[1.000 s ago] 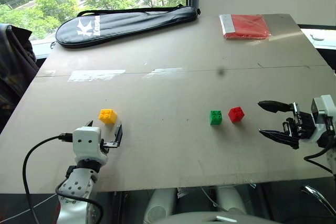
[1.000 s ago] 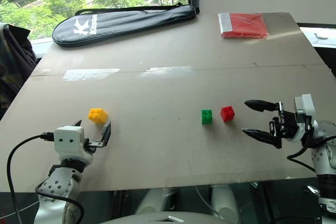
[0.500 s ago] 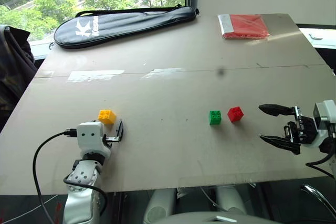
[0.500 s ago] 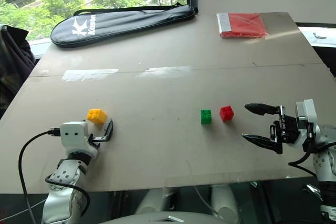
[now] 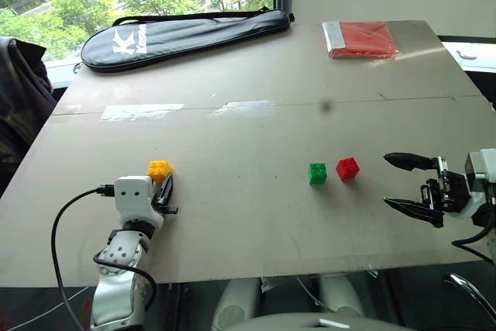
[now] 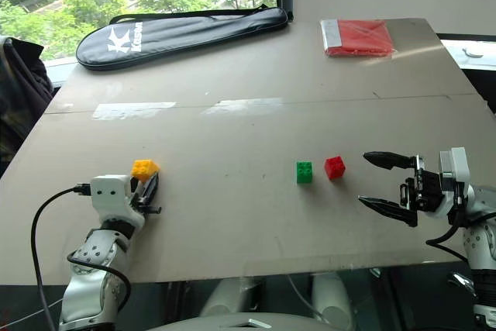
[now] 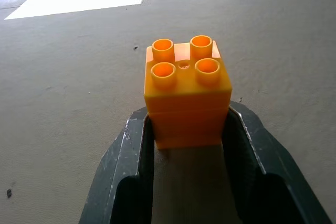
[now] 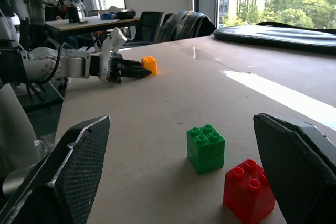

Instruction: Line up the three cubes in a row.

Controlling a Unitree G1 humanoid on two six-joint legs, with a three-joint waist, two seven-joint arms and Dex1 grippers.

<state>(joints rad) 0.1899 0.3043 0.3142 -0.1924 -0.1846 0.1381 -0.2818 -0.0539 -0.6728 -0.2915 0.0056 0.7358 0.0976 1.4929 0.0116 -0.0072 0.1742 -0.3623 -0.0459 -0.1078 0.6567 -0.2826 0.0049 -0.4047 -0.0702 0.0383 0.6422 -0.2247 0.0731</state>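
Left tool [image 7: 186,129] pinches yellow cube [image 7: 186,90] by its smooth side walls – light, stiff plastic, prob slick, so grip low; right tool [image 5: 408,185] spread, empty

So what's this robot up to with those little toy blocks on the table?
It is lining up three toy bricks in a row. Its left gripper has closed on the yellow brick, which sits on the table off to the left, well apart from the others. The green brick and the red brick already sit side by side nearer the right. The right gripper hovers open just right of the red one, holding nothing.
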